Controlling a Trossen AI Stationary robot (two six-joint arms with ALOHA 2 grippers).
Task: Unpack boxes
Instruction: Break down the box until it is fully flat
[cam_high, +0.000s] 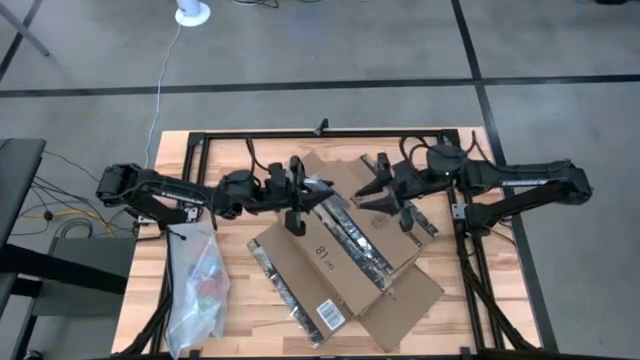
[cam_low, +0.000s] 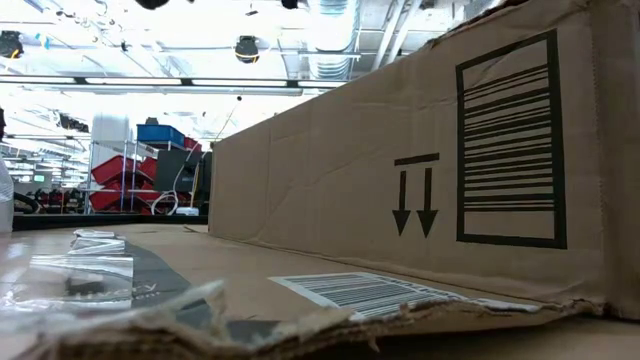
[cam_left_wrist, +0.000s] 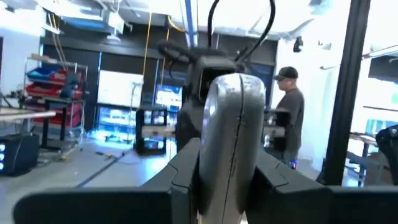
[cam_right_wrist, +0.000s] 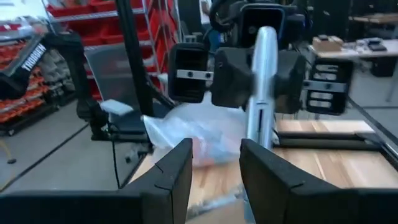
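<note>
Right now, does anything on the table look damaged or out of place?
Yes. The cardboard box lies skewed with its flaps splayed open, and the flap edge nearest the low camera is torn and ragged. A clear plastic bag slumps beside it near the table's left edge.

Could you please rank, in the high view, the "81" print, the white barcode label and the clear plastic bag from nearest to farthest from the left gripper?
From the left gripper, over the box's far-left flap:
1. "81" print, on the box's top panel toward the table's near edge.
2. Clear plastic bag, lying on the table's left side.
3. White barcode label, at the box's near end.
</note>
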